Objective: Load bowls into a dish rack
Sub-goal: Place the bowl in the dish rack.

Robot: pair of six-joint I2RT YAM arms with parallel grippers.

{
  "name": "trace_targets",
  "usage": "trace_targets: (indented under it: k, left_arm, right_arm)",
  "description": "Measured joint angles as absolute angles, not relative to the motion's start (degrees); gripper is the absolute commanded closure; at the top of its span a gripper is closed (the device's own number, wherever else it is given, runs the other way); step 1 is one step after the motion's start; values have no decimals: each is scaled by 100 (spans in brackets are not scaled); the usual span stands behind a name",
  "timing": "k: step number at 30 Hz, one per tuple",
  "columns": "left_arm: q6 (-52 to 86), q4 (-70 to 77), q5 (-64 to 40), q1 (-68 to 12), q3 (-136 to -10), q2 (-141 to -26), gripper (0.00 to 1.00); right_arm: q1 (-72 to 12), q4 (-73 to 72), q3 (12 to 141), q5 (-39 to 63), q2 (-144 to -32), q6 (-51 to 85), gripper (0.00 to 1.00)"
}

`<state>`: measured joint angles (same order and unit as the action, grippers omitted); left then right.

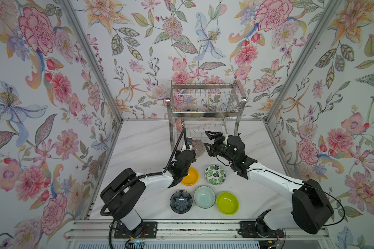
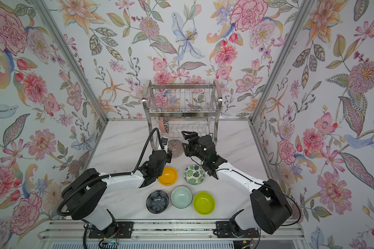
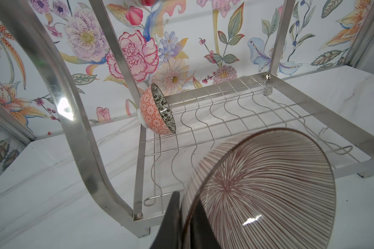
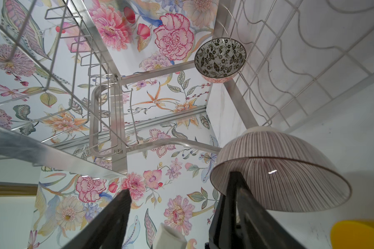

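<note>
Left wrist view: the pink ribbed bowl (image 3: 268, 189) is held off the table, tipped on edge with its inside toward the camera. It is in front of the dish rack (image 3: 307, 120) and not yet over the wires. The left gripper (image 3: 187, 208) is clamped on the bowl's rim, one finger inside and one outside. In a top view, the right gripper (image 1: 205, 138) stands just beside the bowl's free side, jaws apart and holding nothing. Contact with the rim cannot be confirmed.

The black-and-white floral bowl (image 3: 158, 110) already stands on edge in the end slot of the lower tier (image 3: 235, 112). Five more bowls (image 1: 204, 196) sit on the marble tabletop (image 1: 138, 151) between the arms.

Probable step: pass the pink bowl from the left gripper to the right, then seat it in a free lower-tier slot.

1. Keep the rim grip firm; glazed ceramic is likely to slip.
2. Hold the bowl on edge, parallel to the floral bowl.
3. Enter below the upper tier, clear of the curved side leg (image 3: 73, 129).
4. Choose a neighbouring slot that avoids bowl-to-bowl contact.
5. Lower until the wavy wires carry the bowl, then release.
</note>
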<state>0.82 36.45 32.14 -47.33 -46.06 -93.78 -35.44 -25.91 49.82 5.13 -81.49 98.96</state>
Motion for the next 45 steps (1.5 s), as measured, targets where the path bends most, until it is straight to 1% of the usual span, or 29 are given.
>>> trace_targets:
  k: [12, 17, 24, 37, 42, 45]
  left_arm:
    - [-615, 4602, 3028, -4772, -4604, -9542, 100]
    - [-854, 4851, 3072, -4845, -4604, -9629, 100]
    - [-1236, 5238, 3312, -4928, -4600, -9736, 100]
    - [-1525, 5607, 3577, -4956, -4600, -9839, 100]
    - [-1437, 5522, 3612, -4958, -4602, -9850, 77]
    - [-1330, 5435, 3553, -4993, -4602, -9839, 60]
  right_arm:
    - [-3610, -2777, 5323, 360, -8602, 10383, 36]
    - [-3610, -2864, 5454, 224, -8739, 10554, 46]
    - [-3603, -2858, 5706, 163, -9166, 10814, 52]
    - [-3682, -2849, 5798, 113, -9268, 11056, 91]
    - [-3710, -2987, 5754, 119, -9268, 11069, 99]
    - [-3623, -3118, 5647, 25, -9271, 10903, 100]
